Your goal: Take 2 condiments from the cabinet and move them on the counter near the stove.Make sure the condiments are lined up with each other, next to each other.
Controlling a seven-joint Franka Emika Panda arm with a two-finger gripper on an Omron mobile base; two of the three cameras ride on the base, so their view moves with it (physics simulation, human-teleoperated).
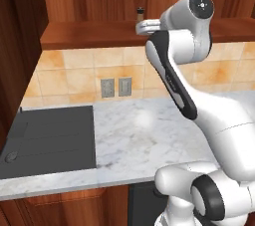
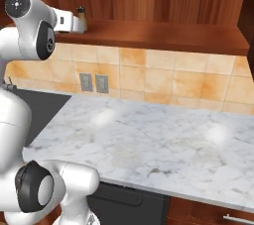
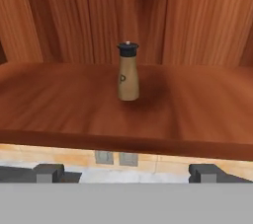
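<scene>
Tan shaker [image 1: 140, 14], upper centre: lower body hidden behind the arm's wrist. Stove [image 1: 47, 140], lower left: cut by frame edge. Shaker label unreadable.

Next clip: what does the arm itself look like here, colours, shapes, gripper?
The arm is glossy white with rounded, bulbous links and black bands at the joints. A grey round cap with small dots closes the top joint. No cables show. A white hand carries the gripper, which has two small dark grey blocky fingertips.
</scene>
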